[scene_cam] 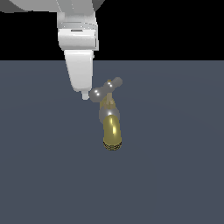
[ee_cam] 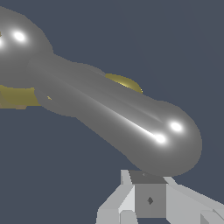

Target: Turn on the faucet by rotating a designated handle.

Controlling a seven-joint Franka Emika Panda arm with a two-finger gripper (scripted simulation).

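The faucet is a small tap with a brass-gold curved spout and a silver collar, standing on the dark grey floor. Its handle is a silver crossbar with two bulbous ends and a small brass centre knob. My gripper hangs down on the exterior view's left of the handle, its tip right beside the nearer bulbous end. In the wrist view the handle fills the frame, and my gripper sits close against one rounded end. The fingers look pressed together with nothing between them.
The dark grey floor stretches flat around the faucet, ending at a black background behind. The white arm links stand above the gripper.
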